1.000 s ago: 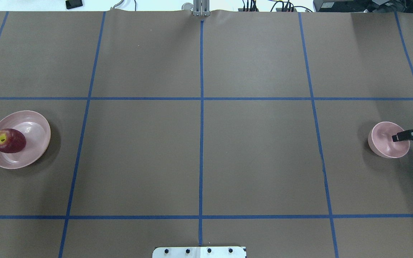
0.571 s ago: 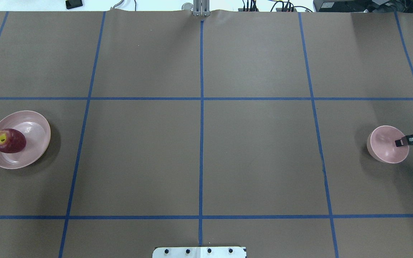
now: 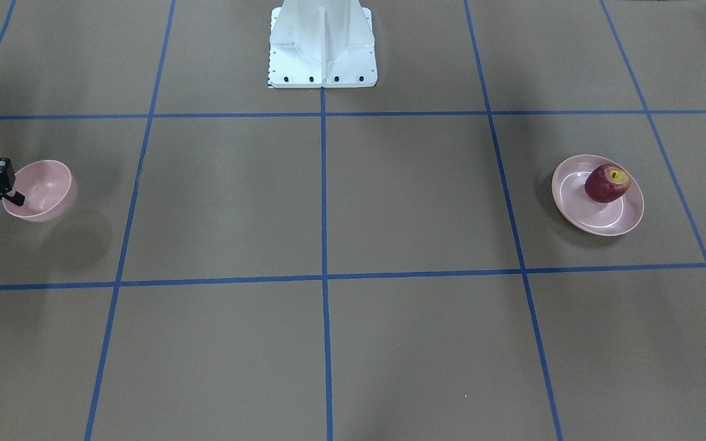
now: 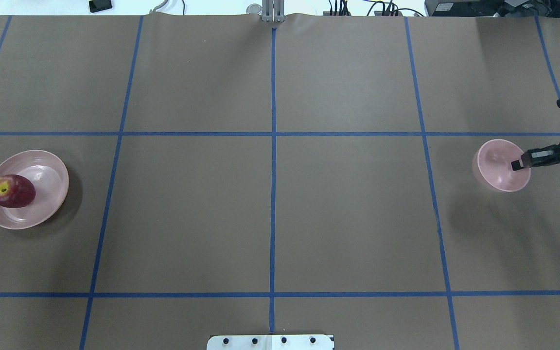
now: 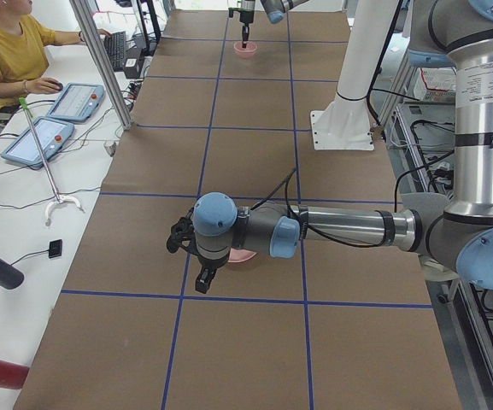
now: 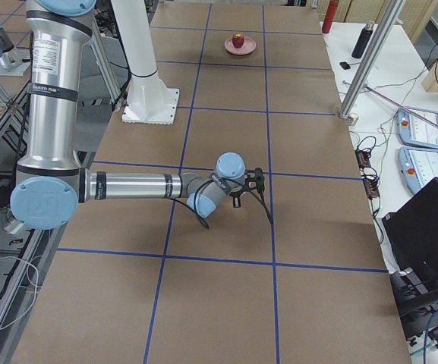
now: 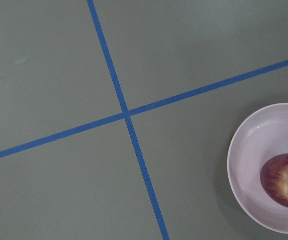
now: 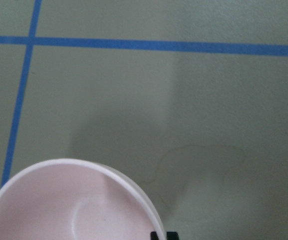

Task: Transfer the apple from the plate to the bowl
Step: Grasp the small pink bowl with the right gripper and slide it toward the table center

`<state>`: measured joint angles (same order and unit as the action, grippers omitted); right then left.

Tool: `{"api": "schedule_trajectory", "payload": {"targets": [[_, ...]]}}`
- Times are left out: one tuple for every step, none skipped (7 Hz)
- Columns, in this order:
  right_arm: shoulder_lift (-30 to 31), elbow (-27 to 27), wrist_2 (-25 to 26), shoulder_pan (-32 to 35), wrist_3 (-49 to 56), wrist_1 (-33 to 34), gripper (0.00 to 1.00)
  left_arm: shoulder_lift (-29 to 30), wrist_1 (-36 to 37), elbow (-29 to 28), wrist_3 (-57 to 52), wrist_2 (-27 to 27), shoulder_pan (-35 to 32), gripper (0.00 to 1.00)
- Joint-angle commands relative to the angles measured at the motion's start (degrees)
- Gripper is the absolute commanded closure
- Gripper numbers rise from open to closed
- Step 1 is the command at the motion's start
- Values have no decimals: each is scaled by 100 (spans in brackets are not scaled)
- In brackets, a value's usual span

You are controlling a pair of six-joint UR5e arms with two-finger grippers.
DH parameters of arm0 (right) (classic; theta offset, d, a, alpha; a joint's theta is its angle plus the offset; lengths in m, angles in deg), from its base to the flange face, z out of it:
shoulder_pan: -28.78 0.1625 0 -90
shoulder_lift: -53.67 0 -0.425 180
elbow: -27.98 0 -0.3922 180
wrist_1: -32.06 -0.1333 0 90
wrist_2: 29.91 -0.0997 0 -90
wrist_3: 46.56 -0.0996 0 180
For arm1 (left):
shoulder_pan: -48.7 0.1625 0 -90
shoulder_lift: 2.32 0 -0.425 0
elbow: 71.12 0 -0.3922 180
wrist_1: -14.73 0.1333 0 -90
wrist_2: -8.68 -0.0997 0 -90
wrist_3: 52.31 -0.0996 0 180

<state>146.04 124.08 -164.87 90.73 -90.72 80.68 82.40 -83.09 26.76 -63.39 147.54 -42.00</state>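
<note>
The dark-red apple (image 4: 12, 191) lies on the left side of the pale-pink plate (image 4: 52, 163) at the table's left end. Both also show in the front view, apple (image 3: 606, 182) and plate (image 3: 573, 205), and in the left wrist view, apple (image 7: 286, 181) and plate (image 7: 246, 165). My right gripper (image 4: 520, 165) is shut on the rim of the small pink bowl (image 4: 496, 165) and holds it above the table, its shadow offset below. The bowl also shows in the front view (image 3: 43, 187) and the right wrist view (image 8: 59, 210). My left gripper (image 5: 202, 273) shows only in the left side view, beside the plate; I cannot tell whether it is open.
Blue tape lines (image 4: 273, 146) divide the brown table cover into squares. The robot's white base (image 3: 322, 49) stands at the middle of the near edge. An operator (image 5: 7, 51) sits at a side desk with tablets.
My right gripper has lifted the bowl and carried it leftward and away from the robot. The apple and plate have not moved.
</note>
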Motion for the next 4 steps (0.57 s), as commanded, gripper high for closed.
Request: {"api": "schedule_trajectory", "payload": {"targets": [[-1050, 216, 153, -496, -1071, 798, 100, -9, 0, 4, 0, 0, 17, 2], [-1402, 225, 529, -918, -1556, 816, 100, -9, 0, -5, 0, 0, 35, 2], [-1850, 172, 1115, -1575, -2396, 834, 100, -18, 0, 4, 0, 0, 61, 2], [-2350, 163, 1730, -2095, -2892, 1243, 100, -18, 0, -5, 9, 0, 79, 2]]}}
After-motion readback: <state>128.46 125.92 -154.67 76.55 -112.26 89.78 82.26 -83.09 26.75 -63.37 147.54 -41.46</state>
